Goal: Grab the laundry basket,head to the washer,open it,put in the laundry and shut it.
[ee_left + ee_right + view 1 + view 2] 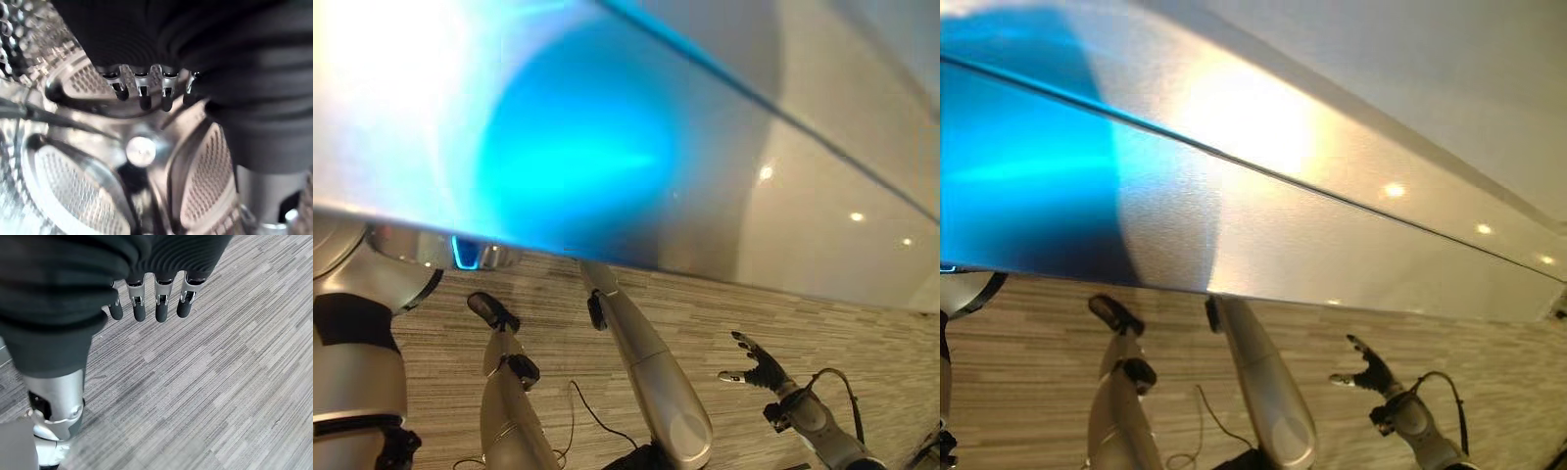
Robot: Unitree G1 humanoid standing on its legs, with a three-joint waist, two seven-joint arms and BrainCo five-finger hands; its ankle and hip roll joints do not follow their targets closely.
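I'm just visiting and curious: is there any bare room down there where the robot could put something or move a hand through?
The striped carpet floor under the right hand lies bare, its fingers relaxed above it. It continues bare up to the shiny washer panel. The left hand is inside the perforated steel drum, whose walls close in around it; no laundry shows there.
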